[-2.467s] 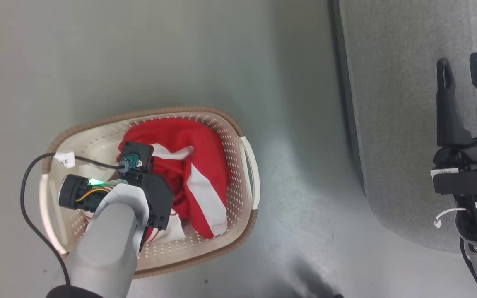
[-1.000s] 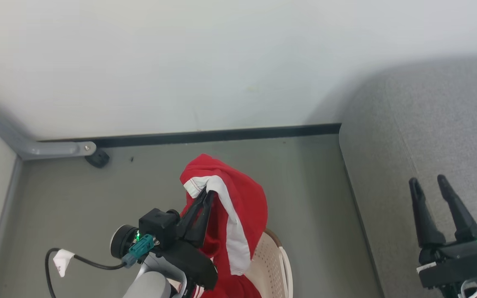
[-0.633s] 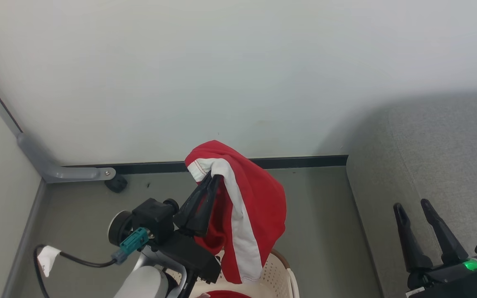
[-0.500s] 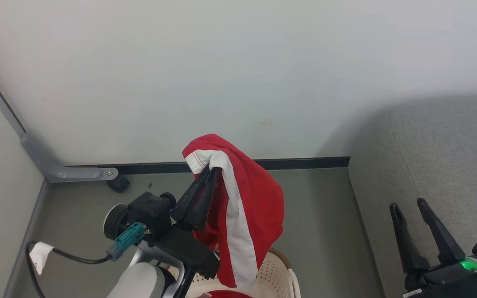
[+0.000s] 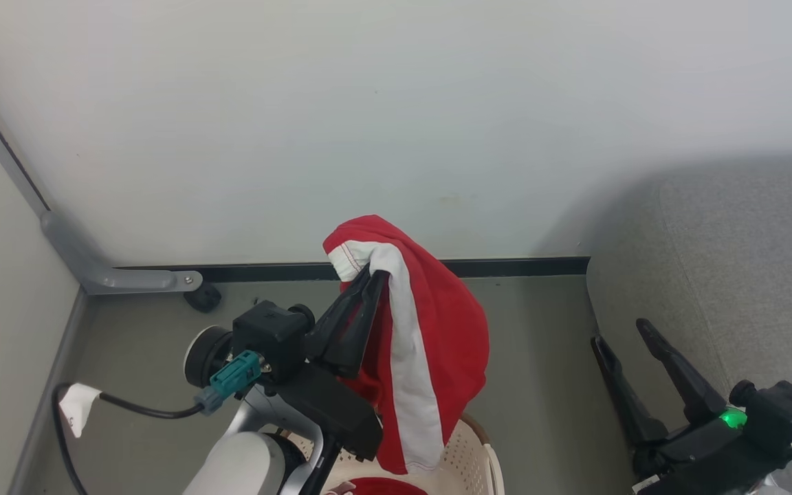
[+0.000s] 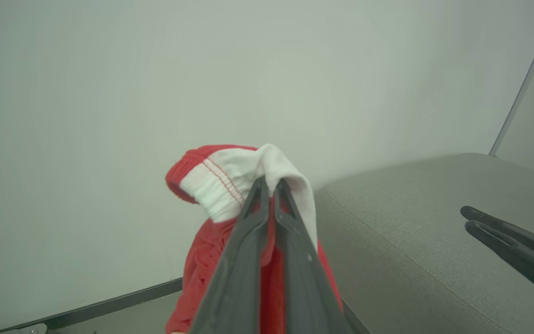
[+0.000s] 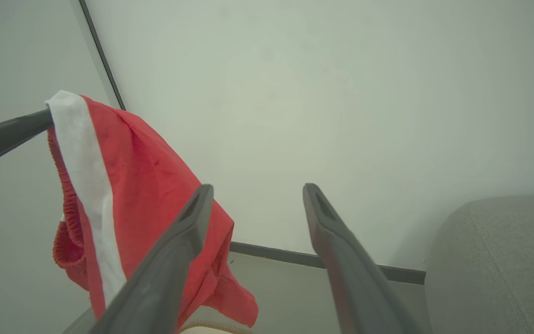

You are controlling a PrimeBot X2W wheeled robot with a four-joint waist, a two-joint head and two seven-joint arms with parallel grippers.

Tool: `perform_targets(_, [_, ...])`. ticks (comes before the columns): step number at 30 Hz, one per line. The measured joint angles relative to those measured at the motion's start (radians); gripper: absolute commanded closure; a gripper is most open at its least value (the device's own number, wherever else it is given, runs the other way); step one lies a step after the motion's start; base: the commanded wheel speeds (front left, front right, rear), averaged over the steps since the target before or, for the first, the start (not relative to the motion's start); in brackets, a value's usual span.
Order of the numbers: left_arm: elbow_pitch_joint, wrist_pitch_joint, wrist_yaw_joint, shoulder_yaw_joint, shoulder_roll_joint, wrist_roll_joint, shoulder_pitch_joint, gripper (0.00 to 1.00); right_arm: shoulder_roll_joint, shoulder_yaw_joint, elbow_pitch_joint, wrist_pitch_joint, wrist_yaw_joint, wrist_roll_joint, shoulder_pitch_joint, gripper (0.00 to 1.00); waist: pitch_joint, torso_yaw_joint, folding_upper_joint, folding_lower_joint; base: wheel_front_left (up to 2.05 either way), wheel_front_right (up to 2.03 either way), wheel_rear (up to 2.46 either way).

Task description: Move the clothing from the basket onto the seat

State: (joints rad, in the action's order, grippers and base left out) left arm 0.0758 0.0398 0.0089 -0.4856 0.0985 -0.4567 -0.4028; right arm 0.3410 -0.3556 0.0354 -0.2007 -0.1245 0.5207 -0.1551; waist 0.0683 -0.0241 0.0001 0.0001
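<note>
Left gripper (image 5: 372, 278) clenching white-banded edge of red clothing (image 5: 445, 323), garment hanging in air above far rim of basket (image 5: 473, 450). 1 more red garment (image 5: 382, 487) lying inside basket. Right gripper (image 5: 619, 331) hovering released, 2 fingers spread, near edge of seat (image 5: 753, 268).

A plain pale wall (image 5: 396, 103) rises behind a grey floor (image 5: 526, 357). A black skirting strip (image 5: 506, 267) runs along their junction. At the left, a grey metal bracket (image 5: 114, 278) lies at the wall foot, with a black caster (image 5: 203, 297) just beside its end.
</note>
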Motion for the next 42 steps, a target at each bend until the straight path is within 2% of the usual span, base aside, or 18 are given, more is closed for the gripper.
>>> perform_targets(4, [-0.013, 0.022, 0.000, -0.010, -0.003, 0.000, -0.008, 1.00, 0.020, -0.038, 0.002, 0.026, 0.000, -0.001, -0.028, 0.00, 0.000, 0.006, 0.0000, 0.0000, 0.00, 0.00, 0.00])
perform_targets(6, [-0.019, 0.043, 0.001, -0.020, -0.009, 0.000, -0.022, 1.00, 0.045, -0.111, -0.003, 0.048, 0.000, -0.001, -0.052, 0.00, -0.002, 0.017, 0.0000, 0.0000, 0.00, 0.00, 0.00])
perform_targets(7, [-0.019, 0.043, 0.001, -0.020, -0.009, 0.000, -0.022, 1.00, 0.045, -0.111, -0.003, 0.048, 0.000, -0.001, -0.052, 0.00, -0.002, 0.017, 0.0000, 0.0000, 0.00, 0.00, 0.00])
perform_targets(14, [-0.018, 0.084, 0.010, -0.024, -0.010, -0.028, -0.024, 1.00, 0.042, -0.304, -0.038, 0.095, 0.000, -0.001, -0.156, 0.00, -0.009, 0.040, 0.0000, 0.0000, 0.00, 0.00, 0.00])
perform_targets(18, [-0.018, 0.104, 0.019, -0.025, -0.013, -0.028, -0.025, 1.00, 0.025, -0.368, -0.031, 0.114, 0.000, -0.004, -0.204, 0.00, -0.008, 0.045, 0.0000, -0.0001, 0.00, 0.00, 0.00])
perform_targets(24, [-0.042, 0.131, 0.027, -0.039, -0.020, -0.029, -0.036, 1.00, 0.000, -0.420, 0.060, 0.157, 0.000, -0.002, -0.274, 0.00, -0.002, 0.054, 0.0000, -0.0001, 0.00, 0.00, 0.00])
perform_targets(42, [-0.095, 0.177, 0.035, -0.122, -0.037, -0.038, -0.046, 1.00, -0.056, -0.498, 0.296, 0.173, 0.000, 0.079, -0.383, 0.00, 0.019, 0.085, -0.0001, 0.0000, 0.00, 0.00, 0.00])
